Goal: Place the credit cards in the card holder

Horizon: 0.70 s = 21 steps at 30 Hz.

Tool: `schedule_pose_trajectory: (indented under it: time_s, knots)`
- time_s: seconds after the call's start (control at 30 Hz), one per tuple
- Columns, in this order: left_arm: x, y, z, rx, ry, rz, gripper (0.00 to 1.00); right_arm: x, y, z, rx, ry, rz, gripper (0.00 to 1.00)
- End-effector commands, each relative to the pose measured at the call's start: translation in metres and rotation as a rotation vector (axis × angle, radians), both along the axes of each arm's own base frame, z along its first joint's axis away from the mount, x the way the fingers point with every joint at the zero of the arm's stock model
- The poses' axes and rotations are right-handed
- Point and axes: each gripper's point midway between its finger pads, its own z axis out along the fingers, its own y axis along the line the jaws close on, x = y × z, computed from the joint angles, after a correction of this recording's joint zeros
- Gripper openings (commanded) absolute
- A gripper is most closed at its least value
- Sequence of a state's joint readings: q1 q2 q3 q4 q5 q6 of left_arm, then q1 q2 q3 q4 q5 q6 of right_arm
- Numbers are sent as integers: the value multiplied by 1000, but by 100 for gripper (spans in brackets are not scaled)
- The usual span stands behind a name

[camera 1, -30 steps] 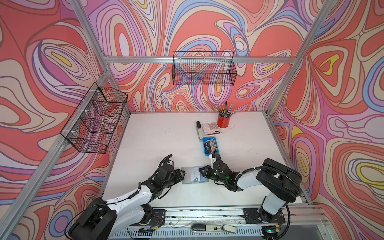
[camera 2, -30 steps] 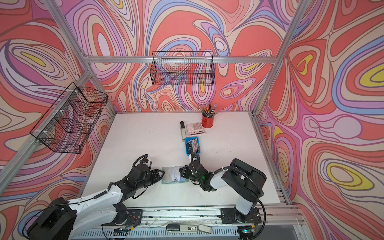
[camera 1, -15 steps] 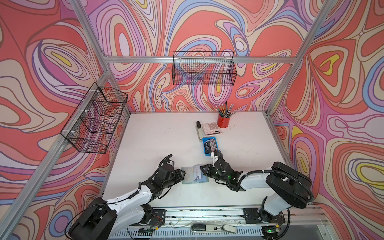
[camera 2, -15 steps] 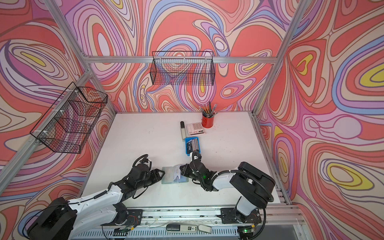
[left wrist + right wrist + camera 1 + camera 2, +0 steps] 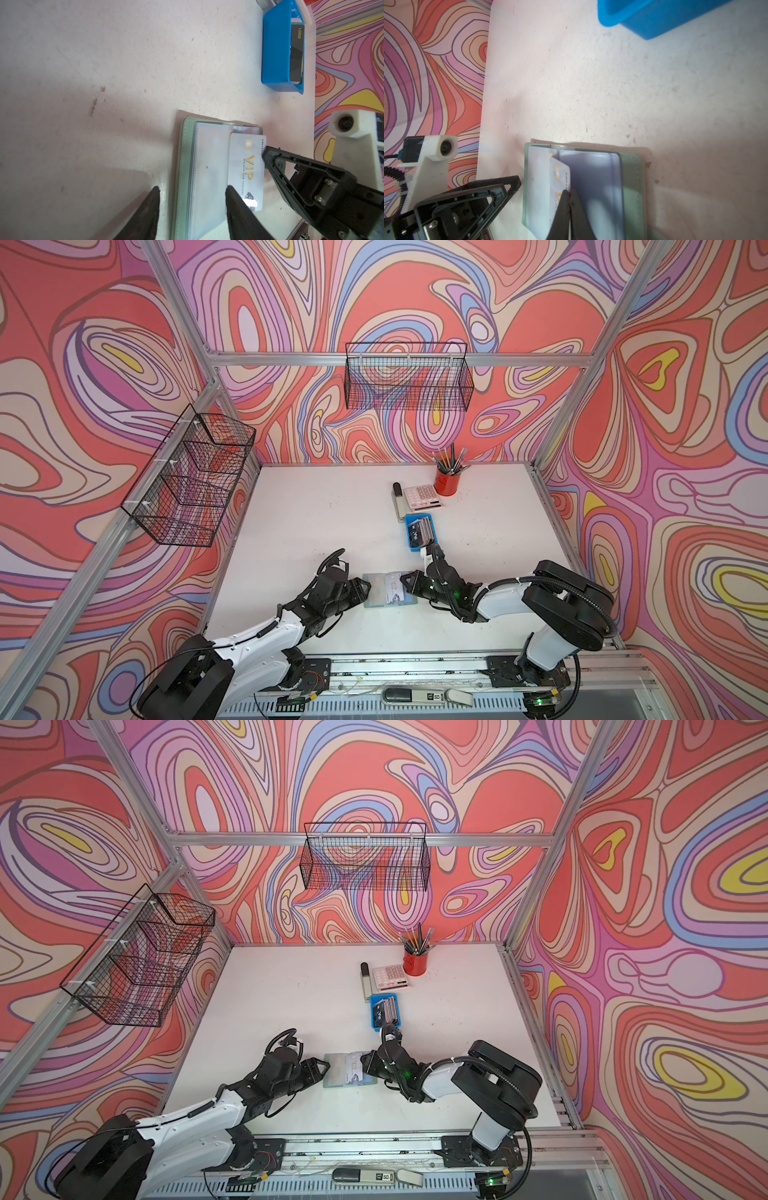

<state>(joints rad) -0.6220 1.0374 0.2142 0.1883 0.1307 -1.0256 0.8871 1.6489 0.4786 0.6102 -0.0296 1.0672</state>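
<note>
The sage-green card holder (image 5: pixel 374 596) (image 5: pixel 334 1077) lies open on the table near the front, clear sleeves up. A white credit card with gold "VIP" (image 5: pixel 246 170) (image 5: pixel 560 172) lies partly on its sleeves, its edge pinched by my right gripper (image 5: pixel 569 192) (image 5: pixel 405 578), which is shut on it. My left gripper (image 5: pixel 192 188) (image 5: pixel 365 587) is open, straddling the holder's (image 5: pixel 187 166) outer page: one finger beside it over the table, the other at the card's corner. More credit cards (image 5: pixel 422 529) (image 5: pixel 296 56) stand in the blue tray (image 5: pixel 409 519) (image 5: pixel 374 999).
A pink calculator (image 5: pixel 422 497), a dark-capped stick (image 5: pixel 398 499) and a red pencil cup (image 5: pixel 448 481) sit behind the tray. Wire baskets hang on the left wall (image 5: pixel 191 485) and back wall (image 5: pixel 409 377). The table's front rail (image 5: pixel 415 664) is close behind both wrists.
The right arm's elbow has swung out to the right while its gripper stays at the holder with the card. The left arm has not moved.
</note>
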Motion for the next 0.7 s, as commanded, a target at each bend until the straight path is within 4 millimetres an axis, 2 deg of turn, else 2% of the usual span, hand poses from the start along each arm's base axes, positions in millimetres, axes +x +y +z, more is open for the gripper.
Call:
schedule_pose_trajectory:
  time_s: [0.0,0.67]
  knots:
    - [5,-2,7,-17,-12,10,53,1,6,7,23,-12,5,0]
    - [5,-4,5,-17,-7,3,53,4,12,-8,27,28,-8,0]
